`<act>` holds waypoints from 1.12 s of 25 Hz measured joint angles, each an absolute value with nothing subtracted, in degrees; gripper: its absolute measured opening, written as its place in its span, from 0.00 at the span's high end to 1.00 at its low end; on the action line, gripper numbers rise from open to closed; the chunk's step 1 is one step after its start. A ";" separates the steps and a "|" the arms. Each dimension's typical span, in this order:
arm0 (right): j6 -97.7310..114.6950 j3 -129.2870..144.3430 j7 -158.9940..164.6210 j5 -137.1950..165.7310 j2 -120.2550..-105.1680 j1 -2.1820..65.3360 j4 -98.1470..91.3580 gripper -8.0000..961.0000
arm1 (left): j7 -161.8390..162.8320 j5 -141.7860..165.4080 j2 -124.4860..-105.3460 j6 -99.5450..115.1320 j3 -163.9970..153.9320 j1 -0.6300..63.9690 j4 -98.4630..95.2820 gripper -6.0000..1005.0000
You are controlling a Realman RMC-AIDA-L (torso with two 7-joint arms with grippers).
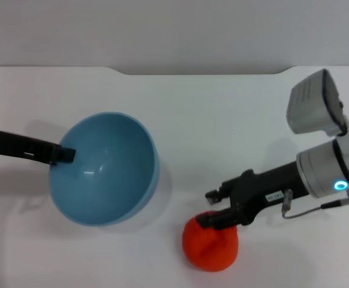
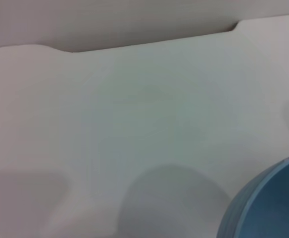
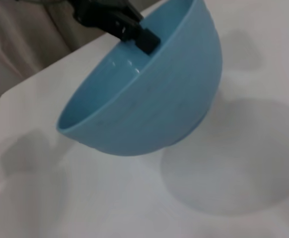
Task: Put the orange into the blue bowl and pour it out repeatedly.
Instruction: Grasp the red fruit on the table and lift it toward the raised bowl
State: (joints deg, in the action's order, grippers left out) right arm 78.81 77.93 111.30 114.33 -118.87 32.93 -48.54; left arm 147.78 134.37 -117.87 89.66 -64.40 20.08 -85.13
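- Light-blue and glossy, the blue bowl (image 1: 105, 169) is held up off the white table (image 1: 222, 120), tipped so its empty inside faces the head camera; its shadow lies on the table beneath it in the right wrist view.
- The left gripper (image 1: 63, 155) reaches in from the robot's left, its dark fingers pinching the bowl's rim (image 3: 147, 39).
- The orange (image 1: 210, 243), bright red-orange, sits on the table to the robot's right of the bowl, apart from it and nearer the robot.
- The right gripper (image 1: 213, 207) is just above the orange, one dark fingertip (image 1: 209, 220) touching its top, the other (image 1: 213, 194) clear of it; the fingers are spread.
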 joint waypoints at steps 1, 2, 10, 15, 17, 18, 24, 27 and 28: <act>78.72 78.05 111.52 114.20 -118.87 33.03 -47.60 0.36 | 147.81 134.42 -117.89 89.70 -65.26 20.20 -85.31 1.00; 78.67 78.12 111.93 114.08 -118.88 33.08 -46.21 0.36 | 147.82 134.53 -117.89 89.58 -66.01 20.31 -85.35 1.00; 78.85 78.29 117.10 115.62 -118.76 32.68 -44.61 0.37 | 147.85 134.63 -117.87 88.63 -69.46 21.35 -86.23 1.00; 77.70 80.01 117.85 117.30 -118.81 32.68 -44.12 0.37 | 147.87 134.66 -117.86 88.63 -70.99 22.37 -86.56 1.00; 77.69 80.28 117.84 117.40 -118.80 32.62 -44.04 0.37 | 147.88 134.66 -117.85 88.64 -71.44 22.78 -86.62 1.00; 77.74 80.34 117.71 117.42 -118.78 32.60 -44.00 0.37 | 147.88 134.66 -117.85 88.66 -71.72 22.98 -86.62 1.00; 78.25 80.04 117.53 117.51 -118.59 32.41 -44.10 0.43 | 147.94 134.65 -117.88 88.02 -73.76 23.94 -86.55 1.00; 78.63 80.00 117.54 117.52 -118.57 32.33 -43.87 0.51 | 148.08 134.37 -118.00 87.23 -75.27 24.67 -86.36 1.00; 78.67 79.79 117.54 117.49 -118.57 32.31 -43.71 0.53 | 148.18 134.27 -118.03 86.82 -76.17 25.06 -86.28 1.00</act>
State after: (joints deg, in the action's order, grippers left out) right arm 78.67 79.79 117.55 117.49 -118.57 32.31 -43.71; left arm 148.18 134.27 -118.03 86.82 -76.17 25.06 -86.28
